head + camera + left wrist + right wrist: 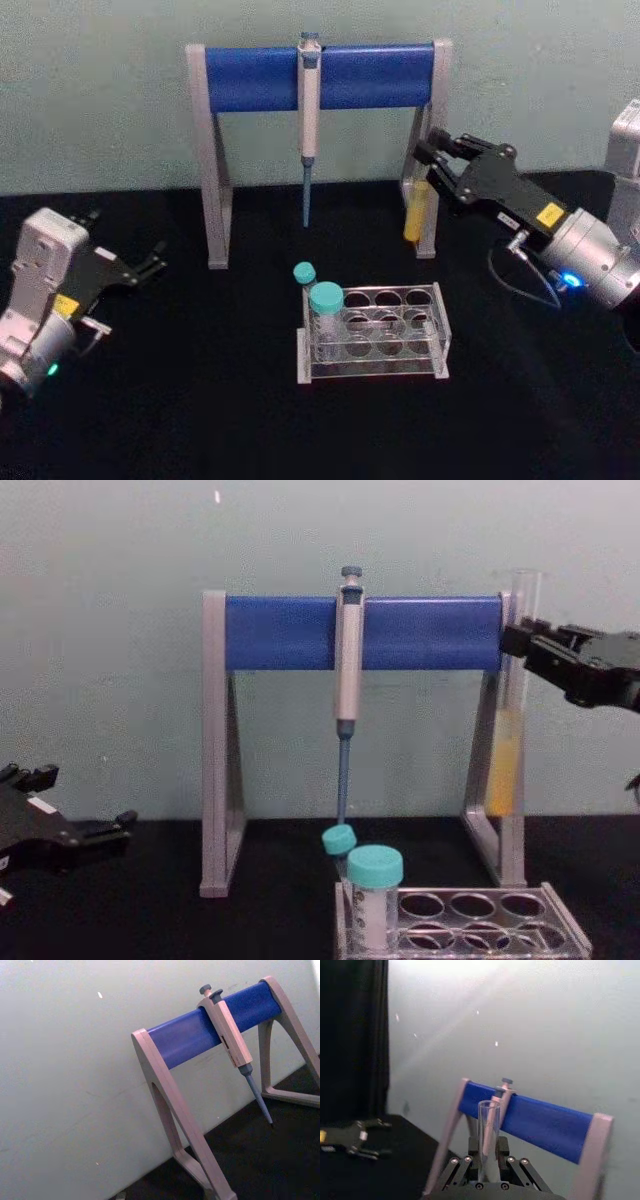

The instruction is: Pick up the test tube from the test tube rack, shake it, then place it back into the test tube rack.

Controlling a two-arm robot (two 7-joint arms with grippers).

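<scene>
Upper right, my right jaws grip the upright test tube [507, 742], clear of the test tube rack [398, 309]; left jaws spread apart, empty, lower left.

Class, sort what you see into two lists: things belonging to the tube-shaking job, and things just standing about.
Job: long clear glass test tube with yellow liquid, held raised by the right gripper; low clear plastic test tube rack.
Standing about: grey-and-blue pipette stand; grey-blue pipette hanging on it; two short teal-capped tubes; left gripper, parked open at left.
</scene>
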